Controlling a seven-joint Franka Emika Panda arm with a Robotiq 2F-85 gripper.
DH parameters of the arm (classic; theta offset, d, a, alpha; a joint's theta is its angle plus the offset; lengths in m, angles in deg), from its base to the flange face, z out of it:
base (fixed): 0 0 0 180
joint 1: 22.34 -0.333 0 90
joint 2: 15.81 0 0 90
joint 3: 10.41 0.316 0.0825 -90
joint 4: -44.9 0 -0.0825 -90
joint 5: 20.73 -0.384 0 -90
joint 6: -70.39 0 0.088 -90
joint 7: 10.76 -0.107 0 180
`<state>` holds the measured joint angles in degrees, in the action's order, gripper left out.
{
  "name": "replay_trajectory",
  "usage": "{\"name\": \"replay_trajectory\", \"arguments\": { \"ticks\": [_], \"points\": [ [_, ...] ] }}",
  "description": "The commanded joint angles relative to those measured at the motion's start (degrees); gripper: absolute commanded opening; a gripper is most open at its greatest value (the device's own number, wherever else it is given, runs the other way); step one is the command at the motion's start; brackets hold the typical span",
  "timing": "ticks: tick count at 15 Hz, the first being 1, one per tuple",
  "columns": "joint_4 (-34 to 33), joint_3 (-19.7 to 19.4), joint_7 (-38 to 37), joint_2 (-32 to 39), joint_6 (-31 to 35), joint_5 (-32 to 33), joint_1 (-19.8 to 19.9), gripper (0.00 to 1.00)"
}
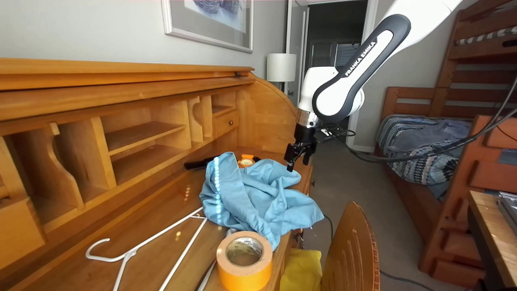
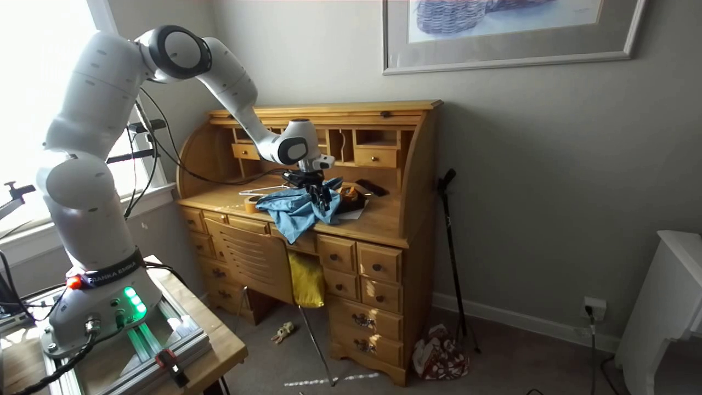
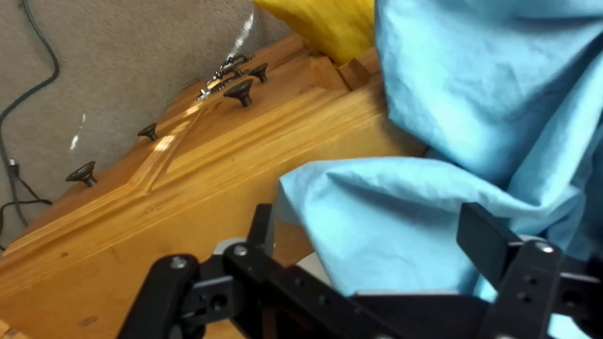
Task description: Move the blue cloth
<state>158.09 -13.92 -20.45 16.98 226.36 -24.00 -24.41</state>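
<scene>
The cloth [image 1: 258, 194] lies crumpled on the worktop [image 2: 384, 219], about midway along its front edge. In an exterior view, part of it hangs over that edge, by the chair [image 2: 263, 282].

The fingers [image 3: 483, 242] are spread wide and point down over the side of the cloth nearer the worktop's right end, as viewed from the front. In the wrist view, a loose corner of the cloth shows between them; one finger is seen against the bare worktop, the other against the cloth. Whether either touches the cloth cannot be determined.

The tape [image 1: 244, 275] lies flat near the front edge, on the side of the cloth toward the left front corner; contact with the cloth cannot be confirmed. The hanger [image 1: 131, 253] lies between the tape and the back edge, one end meeting the cloth's outline. An orange object [image 1: 245, 162], kind unclear, sits just beside the cloth on the side away from the tape. A yellow item [image 2: 307, 280], kind unclear, is below the front edge, at the chair.
</scene>
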Motion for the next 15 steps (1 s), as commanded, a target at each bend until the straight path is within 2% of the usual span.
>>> {"name": "replay_trajectory", "arguments": {
  "ticks": [1, 3, 4, 7, 12, 15],
  "points": [
    [-1.7, -4.6, -7.6, 2.0, 4.2, 1.7, -3.5, 1.00],
    [-2.4, -6.8, -9.9, 2.9, 3.4, 2.1, -5.0, 1.00],
    [-0.6, -4.5, -6.5, 0.9, 3.2, 0.7, -3.0, 1.00],
    [-0.6, -4.7, -6.7, 1.2, 3.2, 0.7, -3.1, 1.00],
    [-1.4, 6.0, 12.4, 2.1, 3.9, -1.3, 6.6, 1.00],
    [-1.7, 8.6, 19.2, 3.1, 5.7, -0.6, 10.0, 1.00]
  ]
}}
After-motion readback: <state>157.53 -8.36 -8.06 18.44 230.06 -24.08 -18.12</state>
